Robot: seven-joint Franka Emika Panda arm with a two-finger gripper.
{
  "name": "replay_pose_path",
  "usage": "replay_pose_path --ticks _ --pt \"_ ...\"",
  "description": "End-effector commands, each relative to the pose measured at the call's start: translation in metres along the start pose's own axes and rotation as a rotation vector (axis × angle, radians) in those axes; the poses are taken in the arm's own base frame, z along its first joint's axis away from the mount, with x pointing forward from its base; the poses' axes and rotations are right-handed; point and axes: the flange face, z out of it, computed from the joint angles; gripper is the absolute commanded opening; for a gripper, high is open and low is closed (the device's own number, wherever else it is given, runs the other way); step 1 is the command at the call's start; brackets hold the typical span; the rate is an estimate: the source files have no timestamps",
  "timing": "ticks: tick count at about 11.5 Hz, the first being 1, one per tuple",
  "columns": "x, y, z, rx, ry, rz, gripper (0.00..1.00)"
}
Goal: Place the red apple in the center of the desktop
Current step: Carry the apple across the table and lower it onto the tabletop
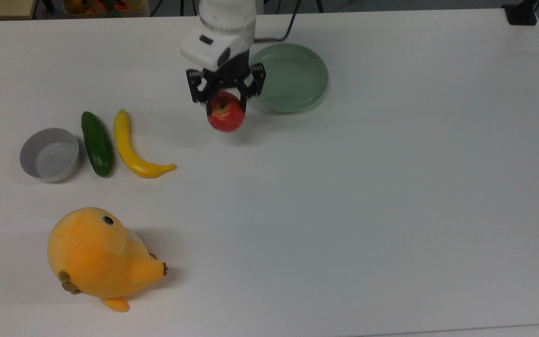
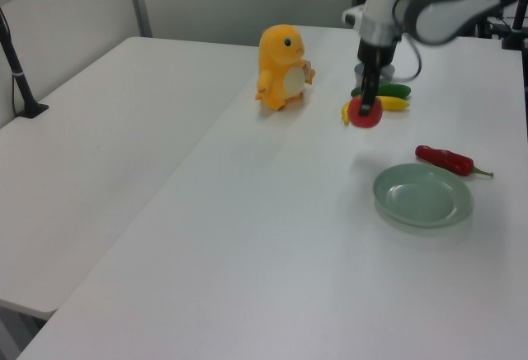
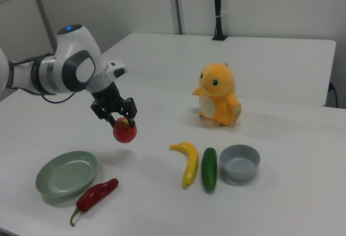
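The red apple (image 1: 226, 116) hangs a little above the white desktop (image 1: 353, 196), with my gripper (image 1: 225, 100) shut on its top from above. In the top view it sits just left of the pale-green plate, in the upper middle of the table. The left view shows the apple (image 2: 365, 113) under the gripper (image 2: 365, 104), in front of the banana. In the right view the apple (image 3: 125, 132) is clear of the surface below the gripper (image 3: 120, 120), and its shadow falls on the desktop (image 3: 162, 209).
A pale-green plate (image 1: 292, 77) lies right of the apple, and a red chili (image 3: 96, 195) beside it. A yellow banana (image 1: 133, 150), a cucumber (image 1: 96, 143) and a grey bowl (image 1: 50, 154) are at the top view's left. An orange plush toy (image 1: 96, 255) stands lower left.
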Motion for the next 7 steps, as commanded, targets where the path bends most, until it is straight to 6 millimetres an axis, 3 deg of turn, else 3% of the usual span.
replay_pose_path --ticks 1,5,6,7 --pt "0.009 -0.02 0.04 -0.045 0.042 0.063 0.34" --pt "0.011 -0.028 0.062 -0.084 0.046 0.082 0.36" --pt "0.011 -0.03 0.066 -0.083 0.039 0.078 0.41" --pt "0.011 -0.03 0.068 -0.083 0.036 0.077 0.53"
